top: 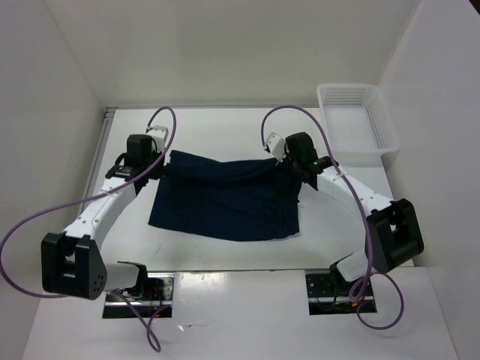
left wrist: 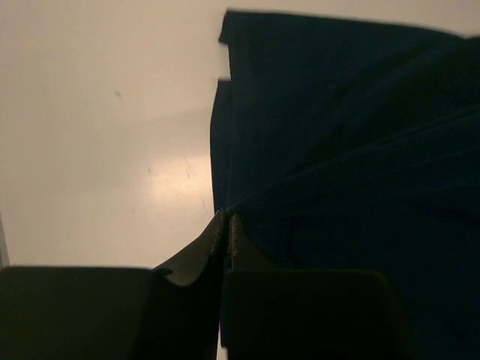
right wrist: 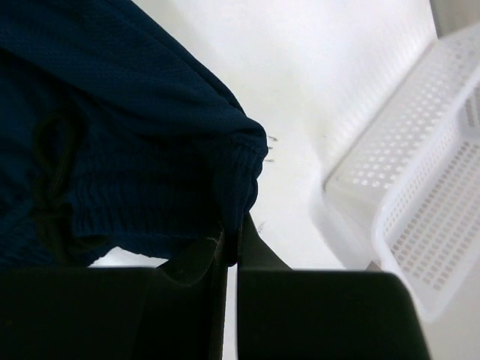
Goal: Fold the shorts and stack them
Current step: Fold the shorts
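One white mesh basket stands just beyond the right gripper, apart from the cloth. One pair of navy shorts spans both grippers. The right gripper is pinched on the ribbed waistband corner and the left gripper on the opposite corner.

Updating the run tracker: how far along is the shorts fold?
Done: shorts lie spread out, far corners grasped. In hand: left end effector and right end effector are shut on those corners, far edge sagging between them. Left: no fold visible, nothing stacked; white basket stands apart.
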### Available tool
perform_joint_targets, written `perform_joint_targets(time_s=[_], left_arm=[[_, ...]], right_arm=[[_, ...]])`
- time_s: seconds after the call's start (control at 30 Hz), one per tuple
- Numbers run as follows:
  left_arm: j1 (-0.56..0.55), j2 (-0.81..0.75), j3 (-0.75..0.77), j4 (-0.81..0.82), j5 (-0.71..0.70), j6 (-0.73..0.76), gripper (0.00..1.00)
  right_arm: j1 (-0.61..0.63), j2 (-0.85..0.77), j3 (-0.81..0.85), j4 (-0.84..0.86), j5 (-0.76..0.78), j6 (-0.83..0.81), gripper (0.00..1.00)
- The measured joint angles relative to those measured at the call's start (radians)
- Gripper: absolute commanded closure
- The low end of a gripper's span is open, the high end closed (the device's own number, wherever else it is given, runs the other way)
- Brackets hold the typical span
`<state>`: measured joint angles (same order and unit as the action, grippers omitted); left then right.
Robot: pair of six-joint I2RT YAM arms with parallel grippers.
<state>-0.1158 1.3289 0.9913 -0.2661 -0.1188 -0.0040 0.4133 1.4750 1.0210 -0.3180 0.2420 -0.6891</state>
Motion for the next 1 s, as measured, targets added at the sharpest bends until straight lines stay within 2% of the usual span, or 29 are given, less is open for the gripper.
perform_joint_targets(time_s=[0.23, 0.4, 0.53, 0.63, 0.73, 0.87, 1.0], left_arm=[[0.006, -0.198, -0.151, -0.080, -0.007, 0.000, 1.00], [0.008, -0.321, -0.219, -0.132, 0.006, 0.000, 1.00], [0.008, -0.359, -0.281, -0.163, 0.008, 0.000, 1.00], [0.019, -0.320, -0.301, -0.170, 0.008, 0.000, 1.00], [0.042, -0.211, -0.266, -0.168, 0.016, 0.000, 1.00], [0.046, -0.048, -0.151, -0.142, 0.039, 0.000, 1.00], [0.047, 0.031, -0.029, -0.111, 0.046, 0.000, 1.00]], right_arm=[[0.052, -0.098, -0.044, -0.110, -0.112, -0.063, 1.00], [0.064, -0.269, -0.133, -0.198, -0.198, -0.190, 1.00], [0.113, -0.400, -0.198, -0.261, -0.228, -0.276, 1.00], [0.111, -0.378, -0.203, -0.267, -0.228, -0.295, 1.00], [0.046, -0.275, -0.169, -0.255, -0.241, -0.283, 1.00], [0.005, -0.143, -0.143, -0.133, -0.194, -0.265, 1.00], [0.003, -0.058, -0.104, -0.031, -0.106, -0.240, 1.00]])
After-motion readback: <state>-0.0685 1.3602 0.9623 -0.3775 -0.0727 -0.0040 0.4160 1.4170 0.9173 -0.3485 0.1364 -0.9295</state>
